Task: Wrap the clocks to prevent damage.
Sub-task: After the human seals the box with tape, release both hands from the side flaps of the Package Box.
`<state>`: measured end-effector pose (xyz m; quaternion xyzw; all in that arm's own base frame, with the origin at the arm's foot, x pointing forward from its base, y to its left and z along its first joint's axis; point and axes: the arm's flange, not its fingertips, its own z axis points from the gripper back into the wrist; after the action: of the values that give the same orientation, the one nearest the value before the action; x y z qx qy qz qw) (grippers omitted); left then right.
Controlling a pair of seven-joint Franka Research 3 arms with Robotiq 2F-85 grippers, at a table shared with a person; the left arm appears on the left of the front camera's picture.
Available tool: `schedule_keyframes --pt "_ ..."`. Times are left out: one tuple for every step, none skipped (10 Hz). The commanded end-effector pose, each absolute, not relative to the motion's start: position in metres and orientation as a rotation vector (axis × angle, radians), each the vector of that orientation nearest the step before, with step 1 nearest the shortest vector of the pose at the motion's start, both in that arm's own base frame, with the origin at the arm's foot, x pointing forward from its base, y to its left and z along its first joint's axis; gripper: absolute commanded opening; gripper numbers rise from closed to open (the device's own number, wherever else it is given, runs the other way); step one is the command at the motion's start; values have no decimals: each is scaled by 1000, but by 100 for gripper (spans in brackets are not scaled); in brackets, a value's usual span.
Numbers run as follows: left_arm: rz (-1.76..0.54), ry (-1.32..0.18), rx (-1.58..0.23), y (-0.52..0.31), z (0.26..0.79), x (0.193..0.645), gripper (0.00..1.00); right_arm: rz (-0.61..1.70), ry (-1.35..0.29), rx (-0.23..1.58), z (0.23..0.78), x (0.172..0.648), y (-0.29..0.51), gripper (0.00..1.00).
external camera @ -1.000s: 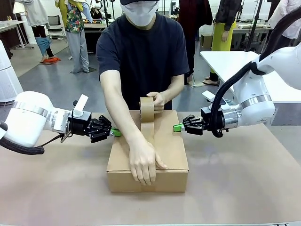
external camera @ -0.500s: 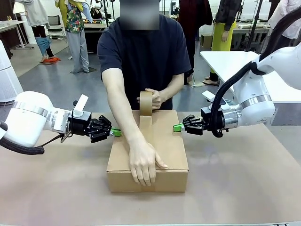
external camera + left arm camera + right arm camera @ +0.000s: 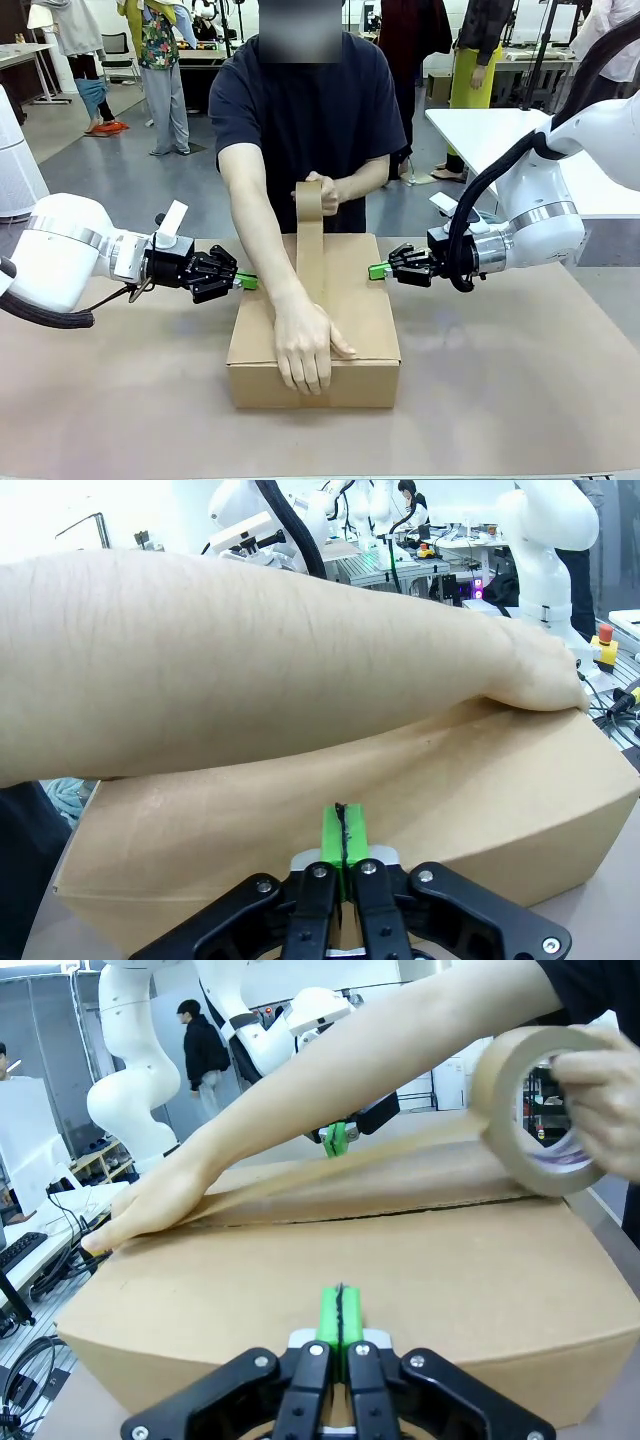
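The cardboard box (image 3: 315,320) sits mid-table with its flaps folded down, so any clocks would be inside, out of sight; packing looks done and sealing is what remains. The person pins the free end of the brown tape (image 3: 310,240) at the near edge with 1 hand (image 3: 305,345), while the other hand (image 3: 325,190) lifts the tape roll (image 3: 545,1110) above the far end. The strip stands stretched in the air along the centre seam, not yet pressed flat, so the seal reads as barely half made.

The left gripper (image 3: 243,282) has its green pads (image 3: 343,830) pinched together with nothing between them, tips over the box's top at its left edge. The right gripper (image 3: 379,270) matches it, jaws closed and empty, tips over the top at the right edge: 2 braces steadying the box, by the look of it.

The box is matte, plain corrugated board with crisp edges and a slightly bowed top. The tape is smooth and paper-like, and the table (image 3: 520,390) wears a brown covering.
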<state>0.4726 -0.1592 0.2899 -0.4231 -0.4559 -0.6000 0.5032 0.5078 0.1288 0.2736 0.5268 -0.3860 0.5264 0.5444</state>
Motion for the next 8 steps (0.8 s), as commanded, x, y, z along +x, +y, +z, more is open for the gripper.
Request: schedule_keyframes --pt "-1452 -1096 -1007 -160 287 473 0 1245 -933 1224 269 504 134 1" --pt "-1452 -1096 -1007 -160 287 473 0 1245 -933 1224 269 504 134 1" --pt "-1452 -1096 -1007 -160 287 473 0 1245 -933 1224 269 504 134 1" --pt "-1452 -1096 -1007 -160 287 473 0 1245 -933 1224 269 504 134 1" --pt "-1452 -1096 -1007 -160 287 473 0 1245 -933 1224 269 504 134 1" --pt "-1452 -1096 -1007 -160 287 473 0 1245 -933 1224 269 504 134 1" --pt "-1452 -1096 -1007 -160 287 473 0 1245 -933 1224 269 504 134 1" --pt "-1452 -1096 -1007 -160 287 473 0 1245 -933 1224 269 504 134 1"
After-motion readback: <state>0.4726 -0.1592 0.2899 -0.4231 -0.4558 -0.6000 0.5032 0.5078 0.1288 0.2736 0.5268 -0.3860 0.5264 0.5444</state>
